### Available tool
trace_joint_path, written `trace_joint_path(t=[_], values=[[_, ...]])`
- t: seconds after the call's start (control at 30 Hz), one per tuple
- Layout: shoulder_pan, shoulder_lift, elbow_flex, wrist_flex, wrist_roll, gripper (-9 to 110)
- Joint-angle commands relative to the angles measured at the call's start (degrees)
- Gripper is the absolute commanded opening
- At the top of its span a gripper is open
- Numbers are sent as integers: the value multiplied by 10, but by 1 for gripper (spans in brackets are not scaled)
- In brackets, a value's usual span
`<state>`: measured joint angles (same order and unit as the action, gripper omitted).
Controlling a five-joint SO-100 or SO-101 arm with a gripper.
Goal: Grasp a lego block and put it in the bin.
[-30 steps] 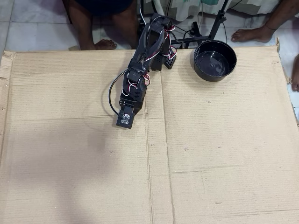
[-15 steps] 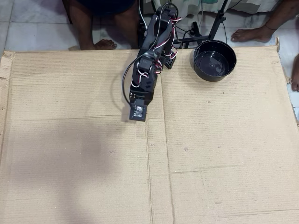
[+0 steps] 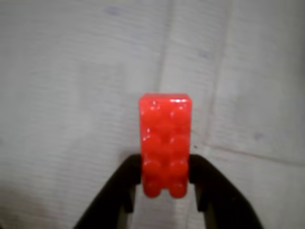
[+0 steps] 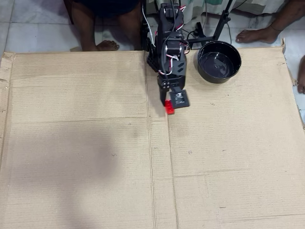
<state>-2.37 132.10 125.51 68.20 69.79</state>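
The red lego block (image 3: 165, 143) fills the middle of the wrist view, studs facing the camera, held between my two black fingers (image 3: 121, 183). My gripper (image 3: 165, 183) is shut on its lower end and holds it above the cardboard. In the overhead view the block (image 4: 169, 108) shows as a small red spot at my gripper (image 4: 170, 106), near the top centre of the cardboard. The bin (image 4: 219, 61), a glossy black bowl, stands to the right of the arm at the cardboard's far edge, empty as far as I can see.
A large creased cardboard sheet (image 4: 95, 157) covers the floor. The arm's base (image 4: 164, 28) stands at the top centre. People's bare feet (image 4: 107, 45) and a tripod leg (image 4: 221, 21) are beyond the far edge.
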Motion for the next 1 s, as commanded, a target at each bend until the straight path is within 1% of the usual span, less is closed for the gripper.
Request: trace_joint_path(t=[0.0,0.67,0.97], values=[[-56,48,12,4,4,0],[-503,389,248,-3,4,0],[-653,531,350,-9,3,0]])
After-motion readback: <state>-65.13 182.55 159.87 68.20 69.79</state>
